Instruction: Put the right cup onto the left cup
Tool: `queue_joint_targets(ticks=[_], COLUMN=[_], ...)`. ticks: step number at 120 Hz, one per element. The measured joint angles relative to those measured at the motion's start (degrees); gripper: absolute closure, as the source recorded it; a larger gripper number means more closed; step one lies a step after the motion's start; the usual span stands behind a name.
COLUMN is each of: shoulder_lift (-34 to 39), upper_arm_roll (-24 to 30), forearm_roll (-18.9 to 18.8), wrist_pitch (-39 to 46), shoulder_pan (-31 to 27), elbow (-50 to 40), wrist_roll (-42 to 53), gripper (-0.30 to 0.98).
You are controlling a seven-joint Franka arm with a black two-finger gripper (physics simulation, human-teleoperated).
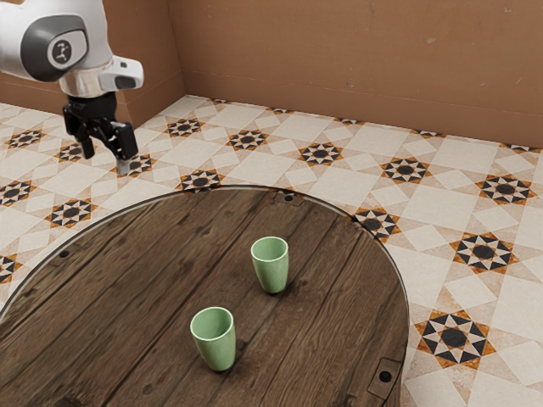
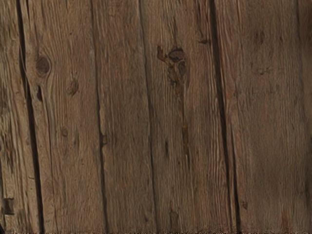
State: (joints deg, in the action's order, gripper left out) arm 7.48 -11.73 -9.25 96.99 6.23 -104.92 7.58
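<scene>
Plainly, the exterior view shows two light green cups, both upright with their mouths facing up, on a round wooden surface [image 1: 127, 297]. One cup, the nearer cup [image 1: 215, 343], stands closer to the camera and toward the exterior view's left; the farther cup [image 1: 271, 267] stands behind it, a little toward the right. They are near each other but apart. At the upper left, a white and grey robot arm [image 1: 59, 42] holds its black tool [image 1: 105, 159] in the air, well apart from both cups, its two fingers spread apart. The wrist view looks onto weathered brown boards, with dark seams between them and a gnarled knot [image 2: 176, 56] trailing a rusty brown streak. In the exterior view, the planks are dark brown and grained, with a thin rim around the edge and dark round studs [image 1: 385, 376] set near it. Beyond lie a floor [image 1: 441, 222] of cream tiles patterned with dark and orange stars, and plain reddish-brown walls [image 1: 356, 59] meeting in a corner.
</scene>
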Motion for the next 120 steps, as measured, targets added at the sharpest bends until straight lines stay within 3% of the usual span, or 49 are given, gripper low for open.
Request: queue_joint_targets(ticks=[27, 60, 120], shoulder_lift=[1.3, 1.0, -6.4], upper_arm_roll=[3.2, 5.8, 10.0], forearm_roll=[0.7, 5.7, 10.2], wrist_pitch=[0.0, 4.1, 14.4], shoulder_pan=[0.4, 0.5, 1.8], elbow=[-2.5, -14.3, -22.2], wrist_roll=[0.3, 0.4, 0.5], gripper=[0.00, 0.00, 0.00])
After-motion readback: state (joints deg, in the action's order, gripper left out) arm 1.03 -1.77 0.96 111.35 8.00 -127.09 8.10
